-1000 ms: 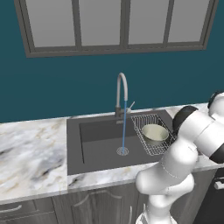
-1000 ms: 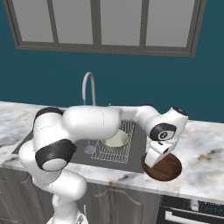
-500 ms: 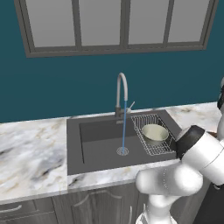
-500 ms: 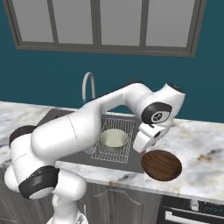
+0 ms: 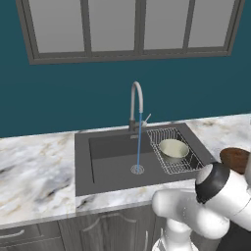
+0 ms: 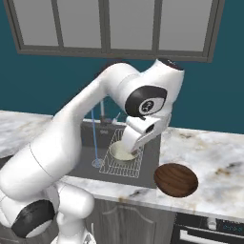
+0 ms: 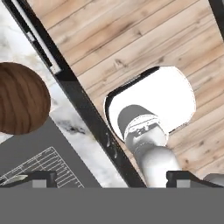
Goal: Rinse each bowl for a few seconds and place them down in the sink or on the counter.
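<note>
Bowls first: I see the cream bowl (image 5: 173,149) sitting in the wire rack (image 5: 182,164) at the right end of the sink (image 5: 105,164), where a thin stream runs from the faucet (image 5: 137,104) to the drain. The brown bowl (image 6: 176,179) rests on the marble table (image 6: 212,164), right of the sink. My hand (image 6: 137,140) hovers short of the rack, fingers spread wide, holding nothing.
</note>
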Available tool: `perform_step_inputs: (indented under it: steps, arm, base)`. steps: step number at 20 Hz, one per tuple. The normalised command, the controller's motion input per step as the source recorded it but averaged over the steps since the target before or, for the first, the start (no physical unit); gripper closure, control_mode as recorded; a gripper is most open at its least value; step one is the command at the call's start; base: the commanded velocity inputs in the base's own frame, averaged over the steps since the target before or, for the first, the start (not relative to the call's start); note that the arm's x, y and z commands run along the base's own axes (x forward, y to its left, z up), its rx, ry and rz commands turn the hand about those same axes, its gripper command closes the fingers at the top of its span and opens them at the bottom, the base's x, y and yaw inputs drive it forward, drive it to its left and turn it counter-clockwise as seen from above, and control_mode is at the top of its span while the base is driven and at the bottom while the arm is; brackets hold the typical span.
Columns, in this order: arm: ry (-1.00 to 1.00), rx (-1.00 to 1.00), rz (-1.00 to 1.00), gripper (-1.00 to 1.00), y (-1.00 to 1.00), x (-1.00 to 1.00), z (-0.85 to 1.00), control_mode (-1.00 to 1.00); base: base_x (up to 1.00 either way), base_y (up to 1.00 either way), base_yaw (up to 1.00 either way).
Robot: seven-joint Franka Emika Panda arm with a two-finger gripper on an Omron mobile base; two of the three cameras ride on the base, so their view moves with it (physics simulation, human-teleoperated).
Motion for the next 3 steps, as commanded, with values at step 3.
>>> perform_step_inputs:
  steps: [3]
  arm:
    - [-0.06, 0.00, 0.00, -1.00, 0.51, -0.25, 1.00, -1.00]
  base:
    - [0.00, 0.00, 0.00]
